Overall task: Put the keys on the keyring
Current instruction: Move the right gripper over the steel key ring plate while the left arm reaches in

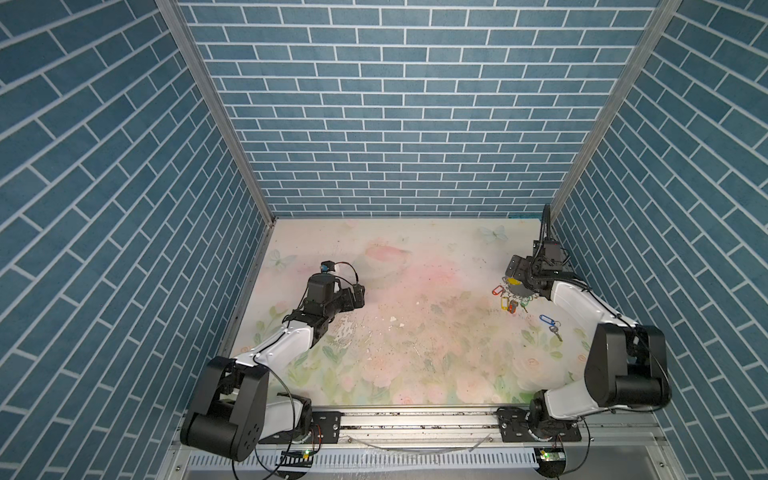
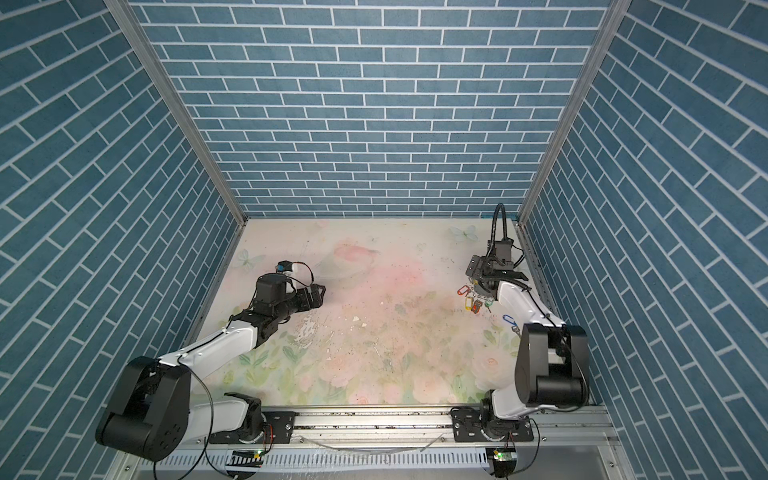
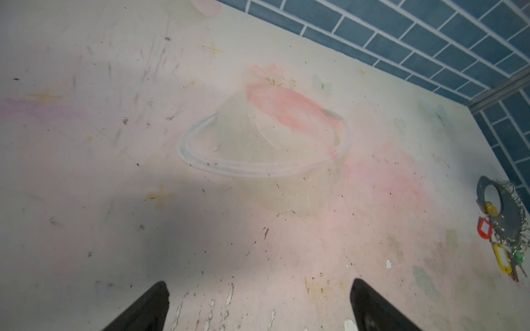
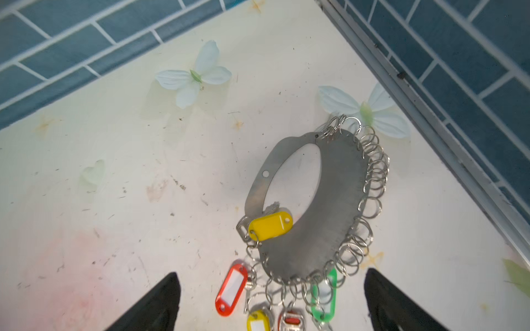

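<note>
The keyring (image 4: pixel 329 200) is a flat grey metal crescent edged with many small split rings, lying near the table's right wall; it also shows in a top view (image 1: pixel 518 287). Keys with yellow (image 4: pixel 271 226), red (image 4: pixel 231 289) and green (image 4: pixel 325 298) tags cluster at its near end among the rings. One blue-tagged key (image 1: pixel 547 319) lies apart on the table, closer to the front. My right gripper (image 4: pixel 271 272) hovers open just over the tagged end, holding nothing. My left gripper (image 3: pixel 259 282) is open and empty over the left side of the bare table (image 1: pixel 359 297).
The floral table mat (image 1: pixel 415 332) is worn and flaked near the left arm. Blue brick walls close in the back and both sides, and a metal frame rail (image 4: pixel 430 120) runs close beside the keyring. From the left wrist the keyring (image 3: pixel 513 217) shows far off.
</note>
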`<state>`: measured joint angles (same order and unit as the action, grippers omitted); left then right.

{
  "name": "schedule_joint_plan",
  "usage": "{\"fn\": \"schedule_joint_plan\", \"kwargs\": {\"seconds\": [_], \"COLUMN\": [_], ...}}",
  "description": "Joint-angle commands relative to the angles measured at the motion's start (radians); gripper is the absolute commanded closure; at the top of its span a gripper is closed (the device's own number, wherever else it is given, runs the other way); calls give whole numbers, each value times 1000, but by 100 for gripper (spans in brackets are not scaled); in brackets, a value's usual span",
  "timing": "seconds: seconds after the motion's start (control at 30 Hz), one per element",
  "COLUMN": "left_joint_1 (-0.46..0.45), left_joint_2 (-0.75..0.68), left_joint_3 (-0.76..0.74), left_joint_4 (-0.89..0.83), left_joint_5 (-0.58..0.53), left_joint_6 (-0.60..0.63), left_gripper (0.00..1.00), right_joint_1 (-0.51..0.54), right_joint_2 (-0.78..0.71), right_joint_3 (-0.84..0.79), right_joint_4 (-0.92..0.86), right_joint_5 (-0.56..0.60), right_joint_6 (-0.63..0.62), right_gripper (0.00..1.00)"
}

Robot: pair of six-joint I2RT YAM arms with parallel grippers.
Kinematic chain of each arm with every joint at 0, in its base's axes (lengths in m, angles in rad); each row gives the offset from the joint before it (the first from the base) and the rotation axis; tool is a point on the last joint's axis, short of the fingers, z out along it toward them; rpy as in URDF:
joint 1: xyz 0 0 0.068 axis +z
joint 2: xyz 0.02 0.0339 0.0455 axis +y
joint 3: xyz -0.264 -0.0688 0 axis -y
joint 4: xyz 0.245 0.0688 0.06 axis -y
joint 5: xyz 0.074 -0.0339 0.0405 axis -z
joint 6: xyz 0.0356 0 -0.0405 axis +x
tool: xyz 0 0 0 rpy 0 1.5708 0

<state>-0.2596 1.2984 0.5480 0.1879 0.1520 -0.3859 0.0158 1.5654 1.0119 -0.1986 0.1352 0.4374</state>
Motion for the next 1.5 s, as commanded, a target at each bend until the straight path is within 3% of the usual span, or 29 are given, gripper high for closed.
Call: {"fn": "schedule_joint_plan", "kwargs": {"seconds": [0.0, 0.37, 0.77, 1.03, 1.33, 1.47], "left_joint_1": [-11, -14, -13, -13, -13, -13], "left_joint_2": [22, 25, -15, -74, -175, -270], "left_joint_3": [0, -38, -68, -91, -120, -138], "left_joint_4": [52, 144, 167, 152, 108, 46], "left_joint_5": [26, 5, -46, -107, -190, -305], "left_joint_6": [74, 83, 84, 85, 87, 74], "left_gripper": [1, 0, 0, 0, 0, 0], "right_joint_1": [-24, -48, -13, 119, 351, 455], "right_joint_2": [109, 467, 603, 607, 585, 558], "right_joint_3": [123, 465, 551, 537, 503, 461], "right_joint_4": [-65, -225, -284, -318, -311, -283], "right_joint_5": [-33, -121, -239, -302, -346, -371], "right_joint_6": [62, 136, 183, 163, 166, 177], "right_gripper": [1, 3, 2, 1, 1, 1]}}
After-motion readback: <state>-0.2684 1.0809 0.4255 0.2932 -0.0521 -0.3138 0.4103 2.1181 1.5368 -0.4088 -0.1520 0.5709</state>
